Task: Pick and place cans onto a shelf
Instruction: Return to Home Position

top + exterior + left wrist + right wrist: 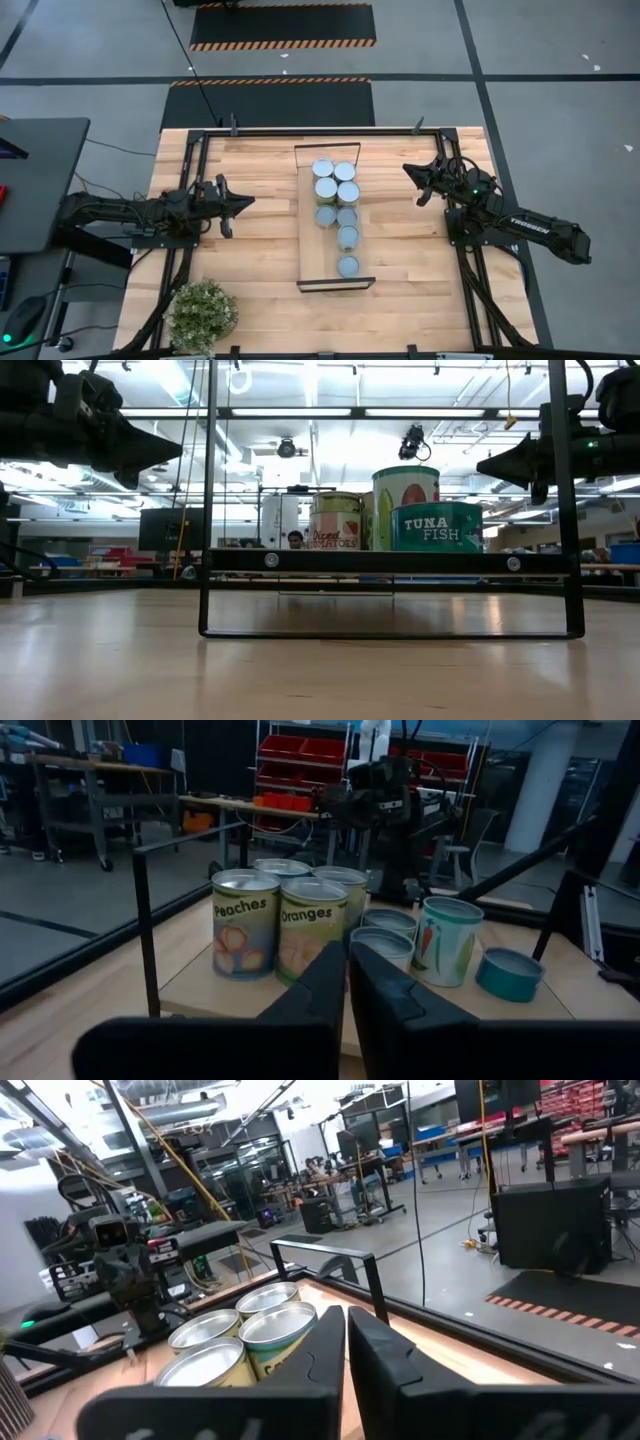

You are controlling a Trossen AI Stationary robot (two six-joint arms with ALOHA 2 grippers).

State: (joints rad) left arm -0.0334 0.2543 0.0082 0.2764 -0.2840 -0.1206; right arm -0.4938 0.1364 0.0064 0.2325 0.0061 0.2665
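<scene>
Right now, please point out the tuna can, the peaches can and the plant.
tuna can (pixel 436 527): low view, on its teal label.
peaches can (pixel 245 930): left wrist view, on its label.
plant (pixel 203 314): high view, middle of its leaves.

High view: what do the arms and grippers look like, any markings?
The left arm and right arm are black and jointed, with black cables at the wrists. The right one carries white TROSSEN lettering and a small green light near its wrist. The left gripper and right gripper taper into dark pointed fingers.

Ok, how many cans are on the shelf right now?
8 on the shelf: six cans in pairs filling one end, one next, one near the other end. None seems hidden.
</scene>
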